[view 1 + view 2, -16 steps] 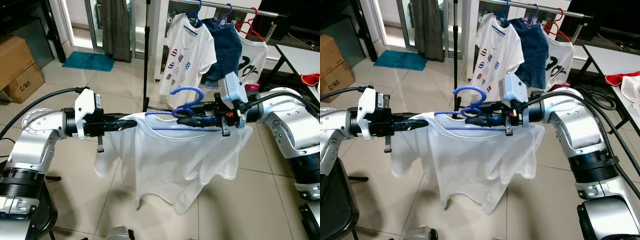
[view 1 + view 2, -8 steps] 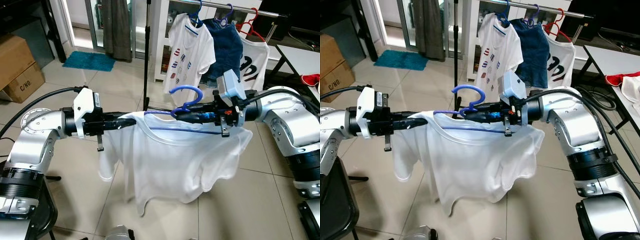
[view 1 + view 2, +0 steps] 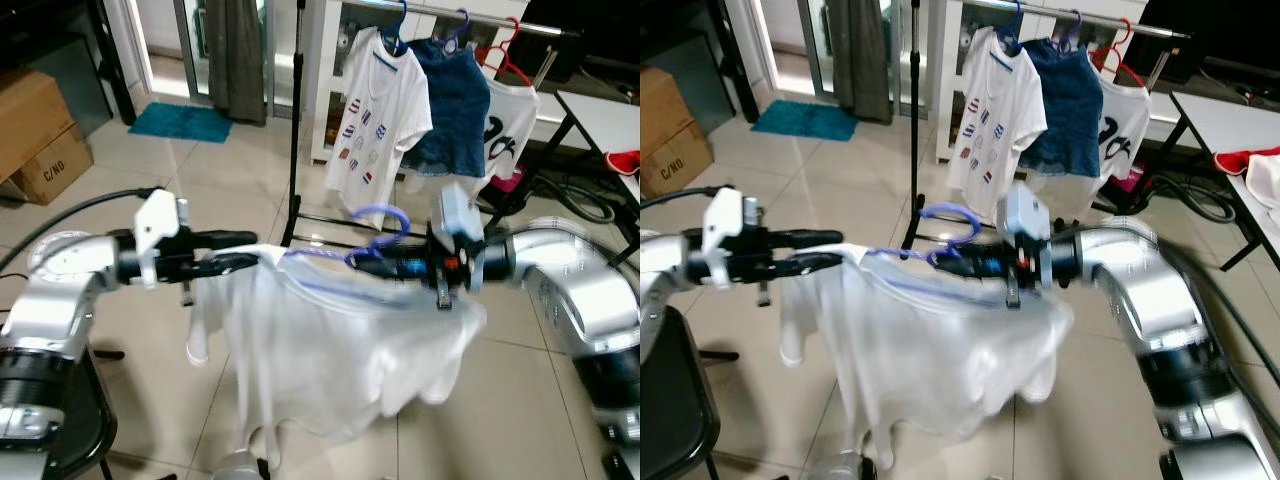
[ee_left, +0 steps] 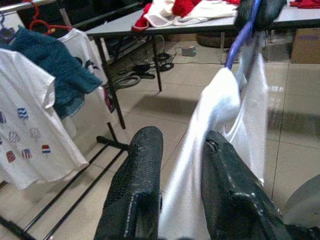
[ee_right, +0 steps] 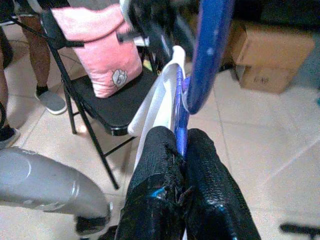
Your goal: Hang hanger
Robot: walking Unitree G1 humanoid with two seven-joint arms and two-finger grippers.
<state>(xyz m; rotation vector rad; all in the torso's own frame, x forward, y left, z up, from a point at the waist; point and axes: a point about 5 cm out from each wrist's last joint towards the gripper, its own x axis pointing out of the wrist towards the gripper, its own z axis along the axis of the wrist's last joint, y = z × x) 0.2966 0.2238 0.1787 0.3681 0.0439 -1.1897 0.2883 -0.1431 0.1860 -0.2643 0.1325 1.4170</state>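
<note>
Ahead, glossy tiled floor and a thin metal clothes rail hung with printed shirts. Between both arms, a limp white shirt draped on a curved blue plastic hanger, held well short of the rail. Right pincer clamped tight on the hanger. Left pincer open around the shirt's shoulder cloth.

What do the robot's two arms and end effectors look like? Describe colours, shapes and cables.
Both arms are rounded silver shells with black joints. Each wrist carries a white boxy module. The left end effector and right end effector each have two long black fingers with a textured surface. Black cables loop from the shoulders.
</note>
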